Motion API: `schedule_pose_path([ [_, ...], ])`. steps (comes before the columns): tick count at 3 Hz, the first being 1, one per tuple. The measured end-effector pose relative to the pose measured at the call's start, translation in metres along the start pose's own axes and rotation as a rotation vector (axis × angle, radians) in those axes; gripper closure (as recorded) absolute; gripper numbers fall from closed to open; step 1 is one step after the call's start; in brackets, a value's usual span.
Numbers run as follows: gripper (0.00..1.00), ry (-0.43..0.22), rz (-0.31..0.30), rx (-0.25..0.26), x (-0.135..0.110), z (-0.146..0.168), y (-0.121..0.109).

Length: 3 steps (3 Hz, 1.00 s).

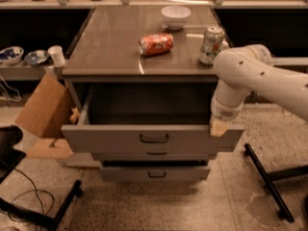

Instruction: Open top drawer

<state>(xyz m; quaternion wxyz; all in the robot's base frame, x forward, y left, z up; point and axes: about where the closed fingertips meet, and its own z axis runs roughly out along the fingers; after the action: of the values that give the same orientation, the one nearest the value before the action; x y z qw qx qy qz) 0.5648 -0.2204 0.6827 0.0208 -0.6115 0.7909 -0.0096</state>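
The top drawer [110, 137] stands pulled well out toward the near side of the cabinet under the bench [106, 47]. Its deep grey interior is exposed, and we see nothing lying in the part that shows. Its small dark loop handle [154, 138] sits at the centre of the front panel, with nothing on it. We note the two lower drawers [154, 173] beneath, each projecting only a little and far less than the top one.

The end effector [219, 127] is at the upper right corner of the drawer front, touching the panel's top edge, and well apart from the handle. Whether it is wide, narrow or holding anything we cannot tell. The white arm [260, 76] reaches in from the right and bends down to that corner.

On the bench we record an orange can [156, 44] lying on its side near the middle, an upright can [211, 44] close to the right edge, and a white bowl [175, 17] at the far side. A cardboard box [41, 114] leans against the cabinet on the left.

In our judgement the task is essentially done: the drawer is open by most of its depth. What may be left is a final short pull, if any travel is available, and withdrawal of the arm. The upright can stands near the arm and could be knocked during retreat.
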Motion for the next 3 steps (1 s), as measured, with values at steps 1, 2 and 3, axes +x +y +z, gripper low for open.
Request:
schedule_pose_path([
  [1, 1.0, 0.0, 0.001, 0.0, -0.001, 0.001, 0.001],
  [2, 1.0, 0.006, 0.031, -0.011, 0.006, 0.0, 0.018],
  [3, 1.0, 0.011, 0.06, -0.022, 0.012, -0.002, 0.035],
])
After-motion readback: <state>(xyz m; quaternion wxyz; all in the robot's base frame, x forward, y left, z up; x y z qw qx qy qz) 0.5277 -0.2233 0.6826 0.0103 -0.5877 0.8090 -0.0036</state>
